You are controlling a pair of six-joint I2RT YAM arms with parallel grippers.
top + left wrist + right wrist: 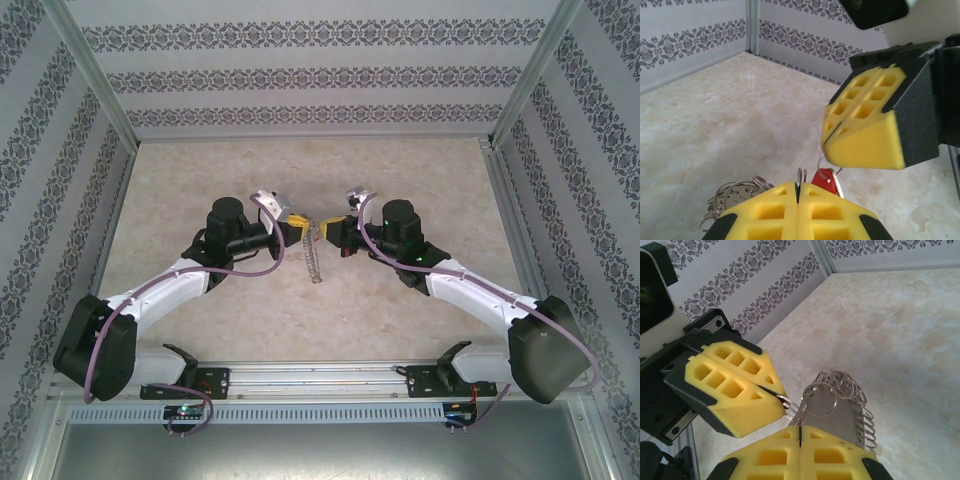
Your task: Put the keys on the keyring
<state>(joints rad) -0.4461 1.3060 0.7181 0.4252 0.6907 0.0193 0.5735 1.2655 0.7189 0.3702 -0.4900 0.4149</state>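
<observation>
The keyring is a grey perforated plate fringed with silver rings. It hangs below the two grippers, which meet over the middle of the table. My left gripper is shut, and one thin ring of the keyring stands pinched between its yellow pads. My right gripper is shut too. Seen from the left wrist, the right gripper pinches a small wire loop from which the red-headed key dangles. Seen from the right wrist, the keyring hangs beyond my own pads, with the left gripper close at the left.
The beige marbled table is closed in by patterned walls on three sides. A metal rail with the arm bases runs along the near edge. Open tabletop lies all around the grippers.
</observation>
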